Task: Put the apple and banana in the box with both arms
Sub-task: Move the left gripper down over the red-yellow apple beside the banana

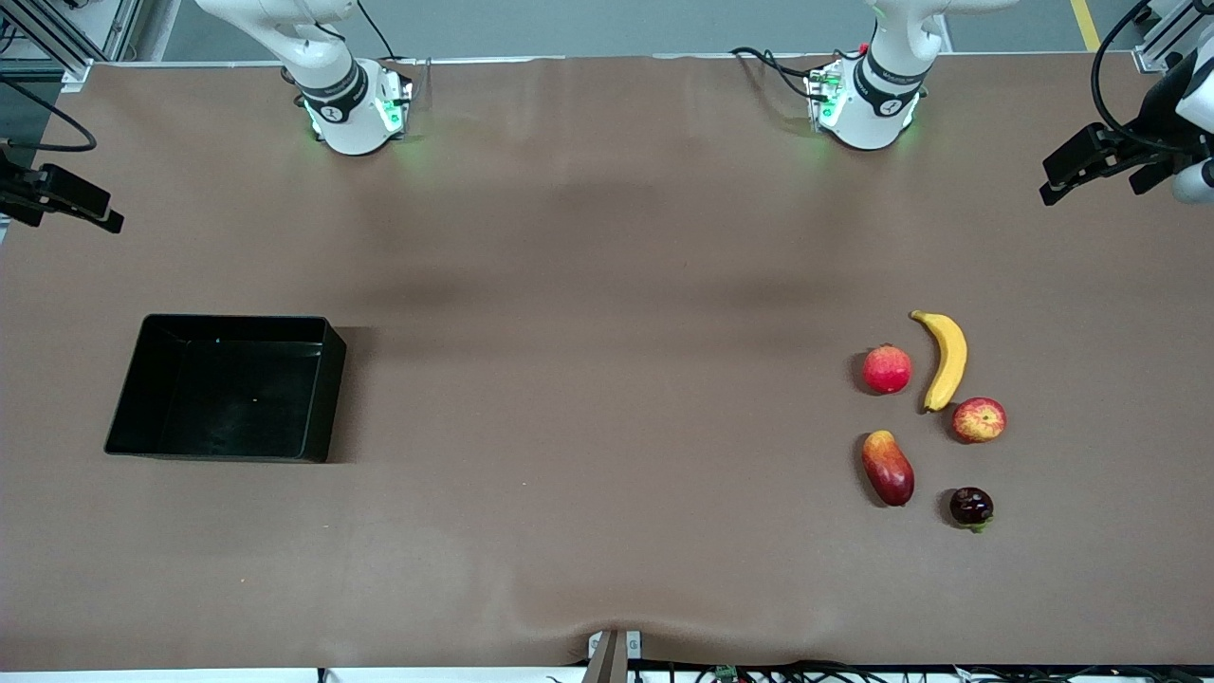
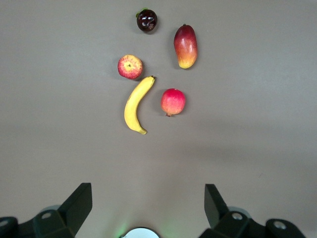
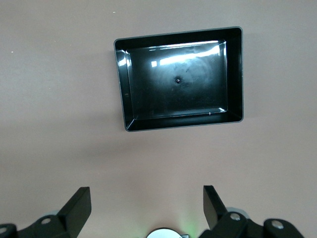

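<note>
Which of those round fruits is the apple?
Find the fruit cluster at the left arm's end of the table. The apple sits by the banana tip nearest the front camera. Unlike the plain red fruit, it has yellow blotches.

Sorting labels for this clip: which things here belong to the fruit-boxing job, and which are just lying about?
Job: apple, banana, box, open left gripper, open right gripper.
Lying about: deep-red round fruit, mango, dark fruit.
</note>
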You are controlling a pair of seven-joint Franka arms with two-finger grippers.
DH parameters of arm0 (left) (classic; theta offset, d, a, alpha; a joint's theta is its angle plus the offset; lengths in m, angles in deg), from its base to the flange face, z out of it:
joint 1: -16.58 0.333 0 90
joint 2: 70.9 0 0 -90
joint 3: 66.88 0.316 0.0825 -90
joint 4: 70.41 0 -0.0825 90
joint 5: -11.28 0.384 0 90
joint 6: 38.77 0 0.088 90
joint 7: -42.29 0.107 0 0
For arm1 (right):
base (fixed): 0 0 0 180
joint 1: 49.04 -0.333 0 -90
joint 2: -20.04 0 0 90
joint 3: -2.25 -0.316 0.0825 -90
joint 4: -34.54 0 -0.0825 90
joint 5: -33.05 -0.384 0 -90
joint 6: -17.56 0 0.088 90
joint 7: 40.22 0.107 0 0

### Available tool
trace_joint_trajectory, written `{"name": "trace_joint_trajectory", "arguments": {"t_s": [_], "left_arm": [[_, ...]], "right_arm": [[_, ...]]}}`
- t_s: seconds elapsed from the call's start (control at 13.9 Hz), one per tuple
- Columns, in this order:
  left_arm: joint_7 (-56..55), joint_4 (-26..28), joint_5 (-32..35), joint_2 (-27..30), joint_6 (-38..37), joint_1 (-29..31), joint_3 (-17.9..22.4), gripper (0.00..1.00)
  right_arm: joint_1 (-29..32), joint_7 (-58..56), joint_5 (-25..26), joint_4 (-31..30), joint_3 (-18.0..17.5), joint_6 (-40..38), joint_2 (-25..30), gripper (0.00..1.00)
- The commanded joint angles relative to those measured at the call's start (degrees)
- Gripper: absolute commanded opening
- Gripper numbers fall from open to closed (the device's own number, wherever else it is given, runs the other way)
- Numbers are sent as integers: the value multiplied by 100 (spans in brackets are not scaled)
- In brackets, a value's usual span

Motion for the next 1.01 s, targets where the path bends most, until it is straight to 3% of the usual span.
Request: {"name": "trace_joint_trajectory", "arguments": {"t_s": [0.0, 0.43, 0.72, 0.93], "left_arm": [[-101, -176, 108, -74, -152, -23, -35, 100], [-66, -307, 108, -303, -152, -41, -27, 100], [-57, 26, 134, -591, 6, 55, -18, 100], [-40, 858, 152, -707, 1109, 152, -27, 100]], "right_arm": [[19, -31, 90, -6, -23, 22, 16, 100], [28, -31, 90, -6, -23, 30, 7, 100], [63, -40, 90, -15, -14, 39, -1, 100], [63, -40, 90, -59, -14, 48, -10, 100]]}}
